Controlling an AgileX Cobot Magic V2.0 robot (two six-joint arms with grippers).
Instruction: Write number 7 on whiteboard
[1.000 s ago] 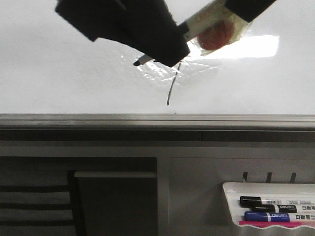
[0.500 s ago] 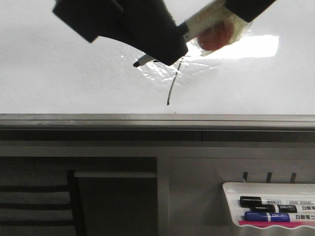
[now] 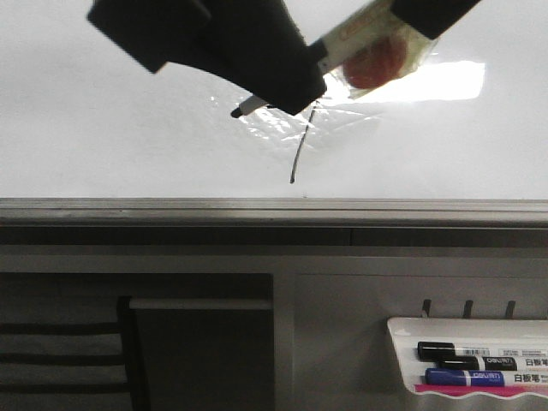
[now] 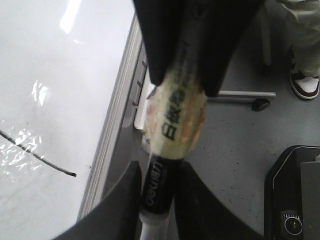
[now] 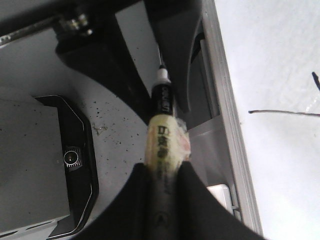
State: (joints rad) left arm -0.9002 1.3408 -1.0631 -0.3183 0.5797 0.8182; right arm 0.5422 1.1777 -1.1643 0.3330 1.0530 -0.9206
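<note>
The whiteboard fills the upper front view. On it the number 7 shows as a thin black curved downstroke; its top is hidden behind my left gripper. The stroke also shows in the left wrist view and the right wrist view. Both grippers hold one black marker wrapped in yellowish tape. My left gripper is shut on it near the tip. My right gripper is shut on the taped rear. I cannot tell whether the tip touches the board.
The board's grey edge rail runs across the front view. A white marker tray with black and blue markers hangs at the lower right. A bright glare and a wrinkled shiny patch lie on the board.
My left gripper has drifted slightly to the left; the marker tip has barely moved. The stroke on the board looks the same.
</note>
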